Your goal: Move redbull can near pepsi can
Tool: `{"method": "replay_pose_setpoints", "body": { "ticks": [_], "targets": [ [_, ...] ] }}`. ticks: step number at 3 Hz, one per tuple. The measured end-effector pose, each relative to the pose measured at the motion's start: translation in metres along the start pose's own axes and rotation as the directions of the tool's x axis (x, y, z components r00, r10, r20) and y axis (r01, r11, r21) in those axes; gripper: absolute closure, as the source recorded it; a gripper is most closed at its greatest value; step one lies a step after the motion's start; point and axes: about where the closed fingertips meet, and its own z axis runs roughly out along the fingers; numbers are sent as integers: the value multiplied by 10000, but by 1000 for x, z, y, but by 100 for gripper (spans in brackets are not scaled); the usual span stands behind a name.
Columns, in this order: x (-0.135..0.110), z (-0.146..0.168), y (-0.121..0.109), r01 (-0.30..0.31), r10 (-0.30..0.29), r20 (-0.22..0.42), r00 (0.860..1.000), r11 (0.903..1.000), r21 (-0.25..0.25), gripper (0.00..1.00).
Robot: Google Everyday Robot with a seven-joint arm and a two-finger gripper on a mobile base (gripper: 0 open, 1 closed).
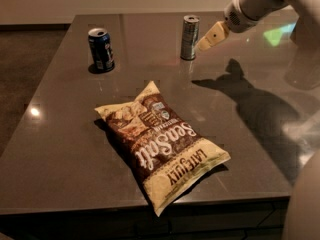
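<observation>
Transfer looks unstarted: the redbull can (pixel 189 38) stands upright at the far side of the bench (pixel 65 149), well apart from the pepsi can (pixel 101 49) to its left. The tool (pixel 212 36) hangs just right of the redbull can, not around it; it is open. Grasping, carrying left and setting down all remain. A chip bag (pixel 162 146) lies nearer.

redbull can (pixel 190 37): 1 | pepsi can (pixel 101 50): 1 | chip bag (pixel 162 146): 1 | table (pixel 60 149): 1 | end effector (pixel 204 43): 1, beside redbull can
</observation>
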Motion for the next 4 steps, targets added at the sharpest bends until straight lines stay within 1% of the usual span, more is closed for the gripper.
{"method": "replay_pose_setpoints", "body": {
  "ticks": [1,2,4],
  "targets": [
    [-17,30,-7,-429,426,364,9984,9991,67,0],
    [-31,46,-11,-712,701,760,9946,9974,120,0],
    [-64,67,-8,-997,1001,1479,9839,9950,-106,0]
  ]
}}
